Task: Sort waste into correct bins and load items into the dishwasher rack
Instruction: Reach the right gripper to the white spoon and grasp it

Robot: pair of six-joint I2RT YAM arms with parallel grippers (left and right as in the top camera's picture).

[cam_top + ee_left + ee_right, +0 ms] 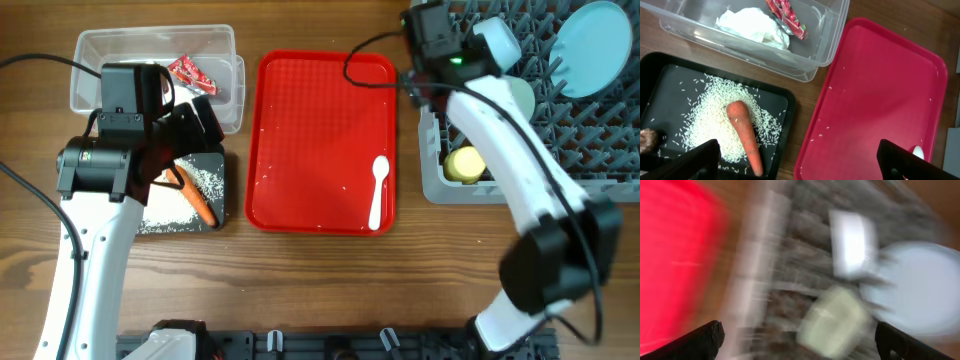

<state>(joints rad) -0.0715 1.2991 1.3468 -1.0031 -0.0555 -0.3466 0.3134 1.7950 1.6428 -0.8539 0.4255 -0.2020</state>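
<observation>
Print on the red wrapper (787, 17) is too small to read; it lies by the napkin (752, 25) in the clear tub (827, 47). Carrot (745, 132) on rice (705, 120) in the black tray (665, 100); brown scrap (647, 140) cut off left. Right wrist view smeared. My left jaws and right jaws hang released, empty.

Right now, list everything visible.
tub: 1, clear, left
napkin: 1, white, in tub
wrapper: 1, red, in tub
black tray: 1, below tub
rice: heap, white, black tray
carrot: 1, orange, on rice
scrap: 1, brown, black tray
red tray: 1, centre
spoon: 1, white, red tray
rack: 1, grey, right
plate: 1, blue, rack
mint bowl: 1, rack
blue bowl: 1, rack
cup: 1, yellow, rack
left gripper: open, by tub
right gripper: open, over rack
</observation>
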